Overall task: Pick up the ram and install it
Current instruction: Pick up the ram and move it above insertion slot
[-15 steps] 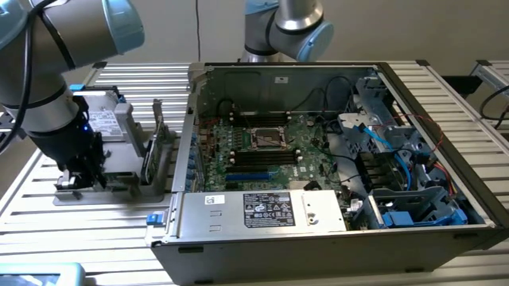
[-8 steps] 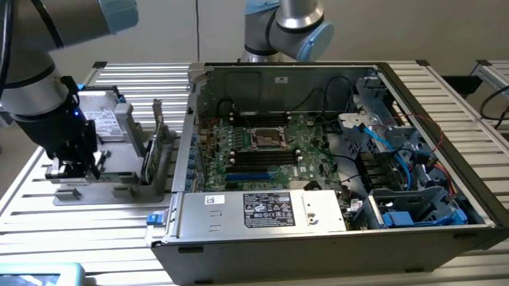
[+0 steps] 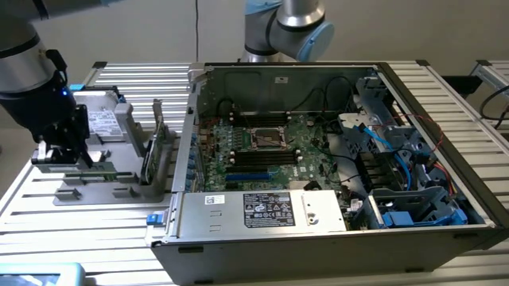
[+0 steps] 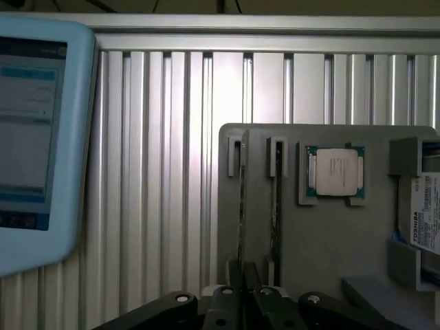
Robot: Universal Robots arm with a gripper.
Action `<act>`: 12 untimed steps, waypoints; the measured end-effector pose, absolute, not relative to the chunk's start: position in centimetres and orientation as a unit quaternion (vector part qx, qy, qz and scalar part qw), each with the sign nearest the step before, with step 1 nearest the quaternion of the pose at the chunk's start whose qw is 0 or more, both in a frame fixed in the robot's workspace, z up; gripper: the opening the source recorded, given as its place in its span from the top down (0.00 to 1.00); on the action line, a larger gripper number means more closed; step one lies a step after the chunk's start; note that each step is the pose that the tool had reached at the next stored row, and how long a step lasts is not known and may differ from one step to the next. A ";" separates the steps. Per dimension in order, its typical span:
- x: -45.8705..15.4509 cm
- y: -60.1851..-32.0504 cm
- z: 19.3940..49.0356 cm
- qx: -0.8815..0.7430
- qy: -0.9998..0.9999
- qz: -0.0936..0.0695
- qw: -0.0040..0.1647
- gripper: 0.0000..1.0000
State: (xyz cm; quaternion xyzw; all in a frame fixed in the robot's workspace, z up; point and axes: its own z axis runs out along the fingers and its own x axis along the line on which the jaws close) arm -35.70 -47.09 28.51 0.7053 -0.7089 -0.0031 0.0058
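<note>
The ram (image 4: 242,206) is a slim green strip held on edge above its slot in the grey holder (image 4: 330,247). My gripper (image 4: 242,273) sits right over its near end, the two dark fingers pressed close on either side of the strip. In the exterior view the gripper (image 3: 70,159) hangs low over the holder (image 3: 95,192) at the exterior view's left, and a bit of the green ram (image 3: 100,174) shows just beside it. The open computer case (image 3: 318,161) with its black memory slots (image 3: 263,156) lies to the exterior view's right.
A second strip (image 4: 275,206) stands in the neighbouring slot. A processor chip (image 4: 335,172) and a silver hard drive (image 4: 426,213) also rest on the holder. An upright green card (image 3: 157,140) stands between holder and case. A blue-framed tablet (image 4: 34,137) lies on the ribbed table.
</note>
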 end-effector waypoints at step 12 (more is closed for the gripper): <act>-32.5 -47.9 33.9 0.705 -0.709 -0.003 0.006 0.87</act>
